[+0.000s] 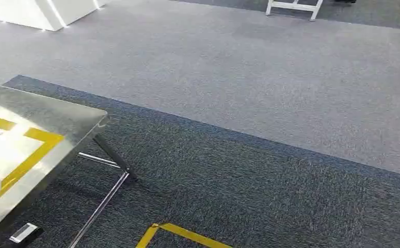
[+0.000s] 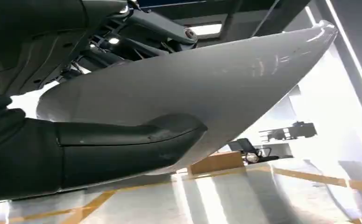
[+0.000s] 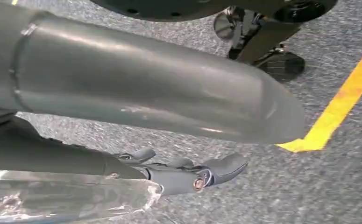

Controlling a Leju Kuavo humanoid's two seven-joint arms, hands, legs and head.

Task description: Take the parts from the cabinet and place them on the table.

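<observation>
Shiny steel table (image 1: 58, 116) with yellow tape lines (image 1: 30, 160), on dark carpet (image 1: 249, 186).

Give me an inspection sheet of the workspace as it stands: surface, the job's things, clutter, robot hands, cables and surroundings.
Surface: metal table, marked with yellow tape, at the left of the head view.
Job's things: white curved part, close to the taped table; clear plastic wrap beside the right robot hand's fingers, contents unclear.
Clutter: nothing seen.
Robot hands: left robot hand grips the white curved part; right robot hand hangs over the floor, and whether it holds the wrap cannot be told.
Cables: nothing seen.
Surroundings: dark carpet bordering lighter grey carpet, yellow floor tape, white furniture far off.
</observation>
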